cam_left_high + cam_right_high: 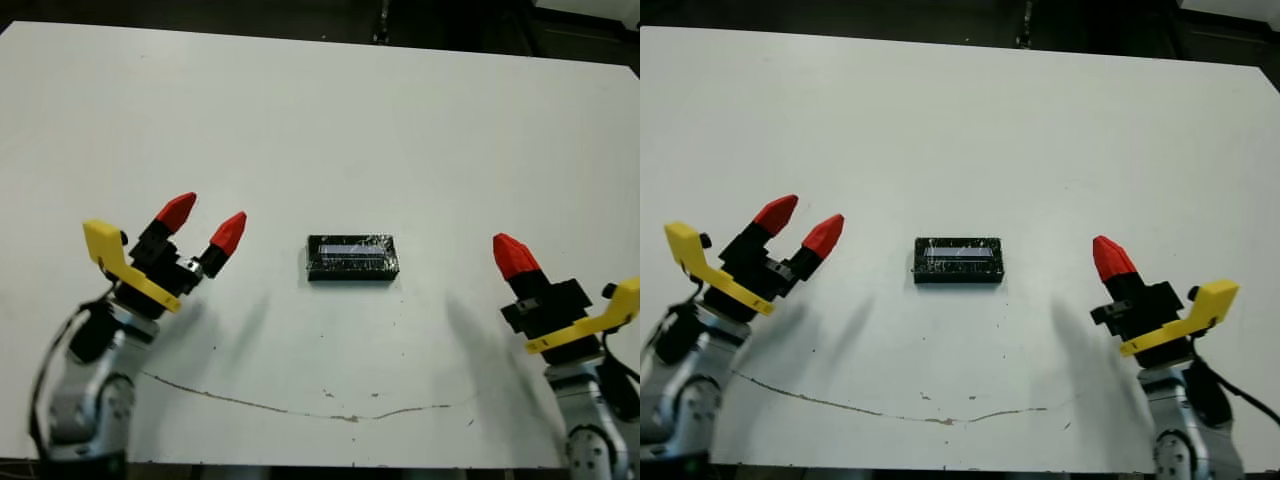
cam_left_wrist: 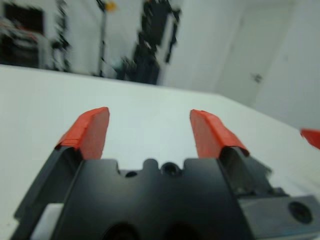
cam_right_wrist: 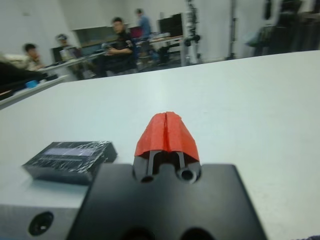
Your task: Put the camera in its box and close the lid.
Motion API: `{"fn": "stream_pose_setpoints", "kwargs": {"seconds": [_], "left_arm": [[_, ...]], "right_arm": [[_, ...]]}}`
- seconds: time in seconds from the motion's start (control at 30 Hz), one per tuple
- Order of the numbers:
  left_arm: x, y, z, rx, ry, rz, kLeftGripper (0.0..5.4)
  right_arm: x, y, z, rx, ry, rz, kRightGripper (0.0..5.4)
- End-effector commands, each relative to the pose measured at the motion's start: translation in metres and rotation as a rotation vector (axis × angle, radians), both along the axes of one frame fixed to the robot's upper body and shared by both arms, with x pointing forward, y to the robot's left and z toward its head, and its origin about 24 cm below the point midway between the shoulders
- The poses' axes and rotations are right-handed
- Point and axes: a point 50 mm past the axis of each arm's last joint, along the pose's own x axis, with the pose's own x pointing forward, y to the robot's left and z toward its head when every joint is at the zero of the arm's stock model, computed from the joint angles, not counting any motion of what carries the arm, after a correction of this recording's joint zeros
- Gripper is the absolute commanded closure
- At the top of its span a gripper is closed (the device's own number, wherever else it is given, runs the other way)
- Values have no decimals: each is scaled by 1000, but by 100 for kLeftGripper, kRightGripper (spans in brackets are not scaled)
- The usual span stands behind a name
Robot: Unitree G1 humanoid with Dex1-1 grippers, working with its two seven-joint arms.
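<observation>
Glossy black lid (image 1: pixel 352 257) on the box lies crosswise mid-bench between our spread left gripper (image 1: pixel 203 223) and clenched right gripper (image 1: pixel 512 253).

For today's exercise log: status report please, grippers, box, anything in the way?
Left gripper open, empty. Right gripper shut, empty. Lid sits on the box, mid-table between both grippers; camera not visible. Nothing in the way.

Red-tipped black claws (image 1: pixel 202 232), yellow brackets (image 1: pixel 120 262)
</observation>
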Motion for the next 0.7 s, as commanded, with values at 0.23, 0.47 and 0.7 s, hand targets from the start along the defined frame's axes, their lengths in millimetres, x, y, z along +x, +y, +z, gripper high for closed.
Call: {"fn": "stream_pose_setpoints", "kwargs": {"seconds": [0.23,0.47,0.7], "left_arm": [[-11,-20,-28,45,10,119,275],[-10,-22,-27,68,12,141,388],[-11,-22,-26,86,19,160,497]], "right_arm": [[-2,7,-4,-13,48,-75,540],[-2,5,-3,12,51,-77,540],[-2,5,-3,9,43,-72,540]]}}
